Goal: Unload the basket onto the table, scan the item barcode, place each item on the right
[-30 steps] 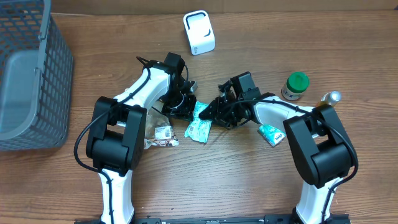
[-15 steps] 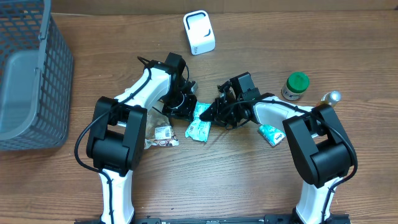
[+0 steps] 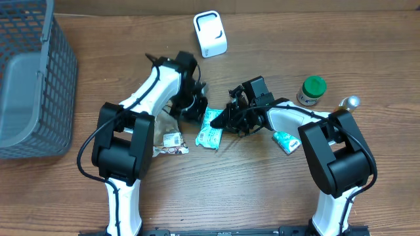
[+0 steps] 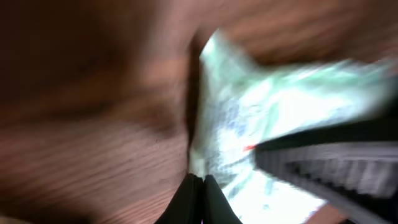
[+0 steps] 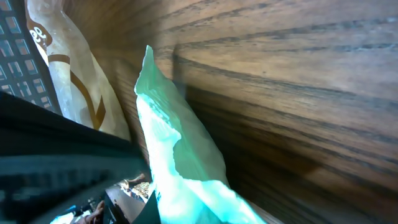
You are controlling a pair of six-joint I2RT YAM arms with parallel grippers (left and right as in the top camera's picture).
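Left gripper has drawn back slightly, shut and empty; right gripper has now closed on the green packet. The basket is empty.

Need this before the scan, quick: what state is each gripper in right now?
Left gripper: closed, holding nothing.
Right gripper: closed, gripping the teal packet.
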